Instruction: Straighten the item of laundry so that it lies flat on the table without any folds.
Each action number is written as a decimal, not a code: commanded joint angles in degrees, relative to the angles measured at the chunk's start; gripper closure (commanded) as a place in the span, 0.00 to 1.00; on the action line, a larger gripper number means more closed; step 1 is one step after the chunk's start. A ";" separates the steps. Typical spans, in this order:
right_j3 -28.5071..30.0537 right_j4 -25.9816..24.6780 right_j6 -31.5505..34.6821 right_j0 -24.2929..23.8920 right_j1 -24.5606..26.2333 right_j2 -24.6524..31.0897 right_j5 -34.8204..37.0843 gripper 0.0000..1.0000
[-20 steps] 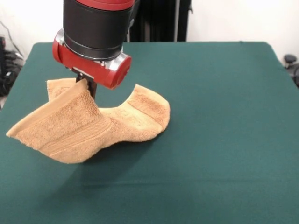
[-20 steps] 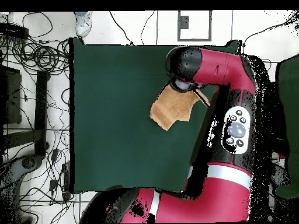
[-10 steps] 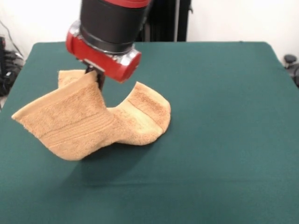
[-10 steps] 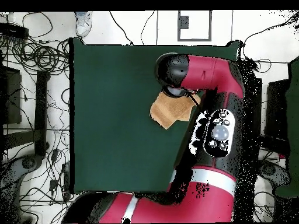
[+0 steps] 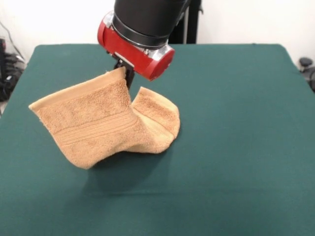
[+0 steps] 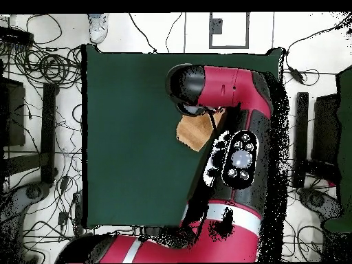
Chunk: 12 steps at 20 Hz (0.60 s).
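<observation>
My gripper (image 5: 125, 73) pinches the top edge of one towel (image 5: 98, 123), which hangs below it, half-lifted off the table (image 5: 236, 123).

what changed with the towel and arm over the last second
The gripper, shut on the towel, has carried the pinched edge toward the right of the front view, dragging the raised flap with it over the rest of the cloth. The towel's low bunched end has stayed in place on the table, and the grip is unchanged. The towel is still folded, not flat.

Tangled cables (image 6: 41, 62) on the floor (image 6: 137, 31)
</observation>
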 commanded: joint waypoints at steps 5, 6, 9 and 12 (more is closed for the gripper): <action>9.08 4.05 15.27 1.69 0.28 0.99 1.66 1.00; 9.52 4.35 16.03 1.97 0.08 0.86 1.58 1.00; 9.73 5.06 17.06 2.29 -0.01 0.57 2.20 1.00; 9.43 5.77 16.92 2.24 0.18 0.48 3.40 1.00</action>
